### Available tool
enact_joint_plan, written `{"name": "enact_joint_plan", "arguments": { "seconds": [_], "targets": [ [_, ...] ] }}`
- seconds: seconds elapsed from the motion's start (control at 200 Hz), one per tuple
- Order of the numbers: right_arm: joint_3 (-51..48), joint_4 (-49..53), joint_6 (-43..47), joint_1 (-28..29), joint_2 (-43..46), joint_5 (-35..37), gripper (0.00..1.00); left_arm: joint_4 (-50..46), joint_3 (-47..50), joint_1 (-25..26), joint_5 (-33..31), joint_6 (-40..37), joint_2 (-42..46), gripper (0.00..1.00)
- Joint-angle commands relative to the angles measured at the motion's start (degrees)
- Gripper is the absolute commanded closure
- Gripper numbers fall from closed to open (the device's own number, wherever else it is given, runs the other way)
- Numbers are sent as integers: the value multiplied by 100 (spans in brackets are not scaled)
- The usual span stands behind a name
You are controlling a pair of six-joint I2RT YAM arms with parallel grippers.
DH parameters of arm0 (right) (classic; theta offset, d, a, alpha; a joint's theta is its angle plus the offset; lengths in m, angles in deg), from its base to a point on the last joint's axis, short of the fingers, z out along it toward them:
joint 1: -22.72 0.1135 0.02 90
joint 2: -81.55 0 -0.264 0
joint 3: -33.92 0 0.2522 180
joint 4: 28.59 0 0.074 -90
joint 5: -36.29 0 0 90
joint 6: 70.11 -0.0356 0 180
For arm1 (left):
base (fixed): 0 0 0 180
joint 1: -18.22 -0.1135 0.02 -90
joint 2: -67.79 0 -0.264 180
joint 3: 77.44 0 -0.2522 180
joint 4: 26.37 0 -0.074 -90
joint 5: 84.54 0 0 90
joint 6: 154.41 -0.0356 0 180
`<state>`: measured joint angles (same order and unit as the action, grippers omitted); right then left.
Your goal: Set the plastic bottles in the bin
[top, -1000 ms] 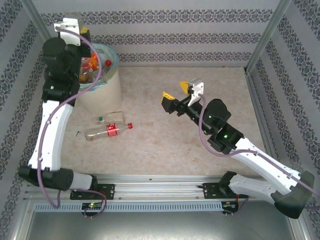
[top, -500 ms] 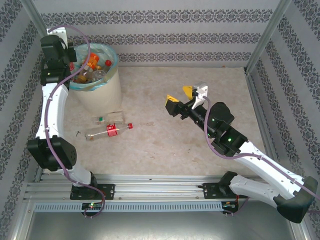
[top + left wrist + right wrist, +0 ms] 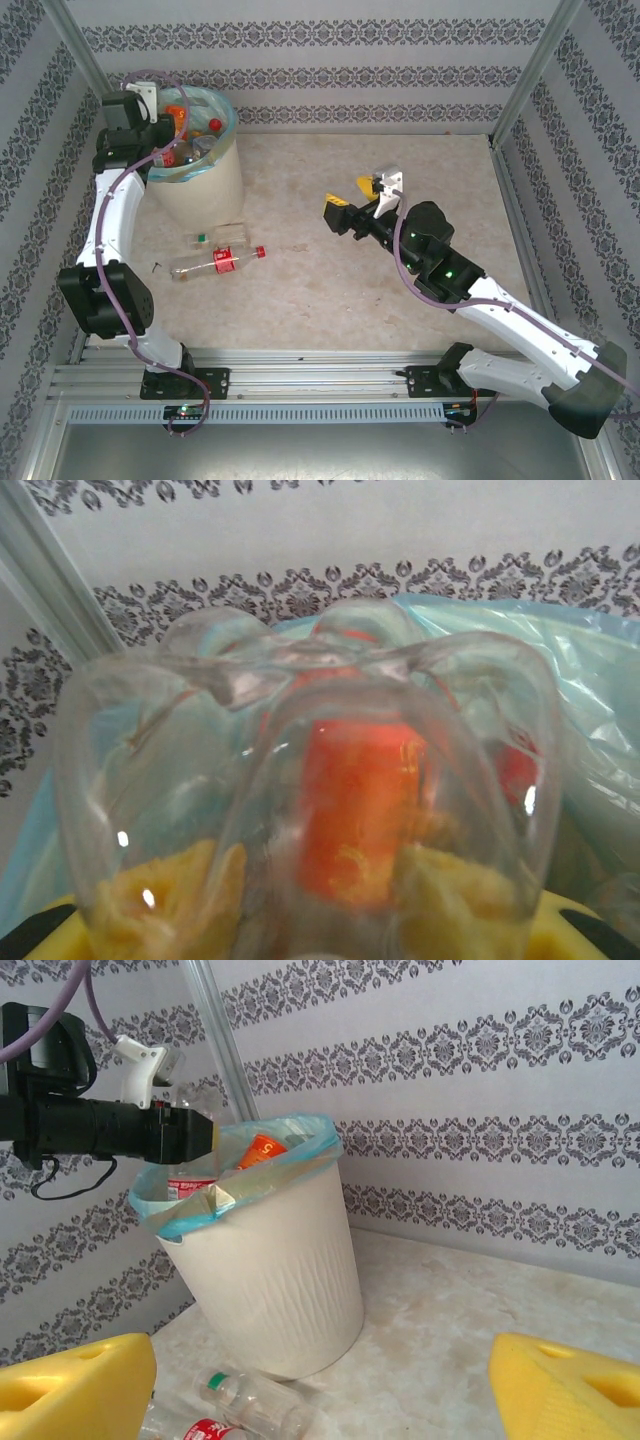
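Left gripper (image 3: 320,925): clenched on a clear bottle (image 3: 300,750), squeezed across the body, base toward the wrist lens. Right gripper (image 3: 354,203): released and empty, jaws wide, just off table centre toward 3 o'clock.

Bin (image 3: 205,190): stands at the 10 o'clock corner of the table (image 3: 330,290), with a blue-green bag (image 3: 300,1125) folded over the rim. Several bottles (image 3: 190,140) already lie inside. The held bottle hangs at the bin's 9 o'clock rim; cannot tell whether it is fully over the mouth.

Two not yet binned, on the table at 6 o'clock from the bin, near its foot:
- red-label bottle (image 3: 215,263), on its side, red cap pointing 3 o'clock.
- green-cap bottle (image 3: 222,236), smaller, between that one and the bin; close, contact unclear.

Handling, judged: empty, thin-walled, very light. Walls will dent under a squeeze. The surface is smooth and slippery, and the round body will roll if nudged. Not fragile. Best hold is across mid-body at the label, jaws square to the long axis; the cap end looks too narrow.
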<state>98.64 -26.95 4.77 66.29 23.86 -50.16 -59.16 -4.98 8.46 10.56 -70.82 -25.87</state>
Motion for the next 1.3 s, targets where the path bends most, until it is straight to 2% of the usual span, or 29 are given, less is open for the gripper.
{"name": "enact_joint_plan", "arguments": {
  "seconds": [0.0,0.45,0.51,0.595,0.694,0.739,0.864,0.939,1.019,1.124,1.299],
  "targets": [
    [144,-56,-95,-69,-16,-109,14,-521,178,70,281,8,-64,70],
    [193,-54,-138,-79,-187,-163,14,-680,366,88,45,-245,-273,68],
    [212,-45,-157,-91,-201,-153,14,-764,252,88,67,-231,-288,62],
    [284,-13,-163,-90,-249,-187,14,-864,2,88,201,-97,-238,40],
    [432,100,-167,-94,-392,-219,14,-855,-320,86,375,131,-73,22],
    [499,97,-163,-90,-434,-263,14,-885,-509,88,459,237,5,17],
    [564,16,-205,-93,-571,-338,14,-953,-937,88,581,449,272,9],
    [596,-9,-235,-90,-665,-359,14,-814,-937,88,670,589,516,10],
    [614,-61,-271,-94,-756,-405,14,-714,-874,88,859,708,710,16],
    [622,-101,-330,-89,-841,-450,14,-673,-771,95,1017,790,815,27],
    [629,-79,-308,-87,-878,-478,14,-880,-574,97,807,784,796,49]
  ]
}}
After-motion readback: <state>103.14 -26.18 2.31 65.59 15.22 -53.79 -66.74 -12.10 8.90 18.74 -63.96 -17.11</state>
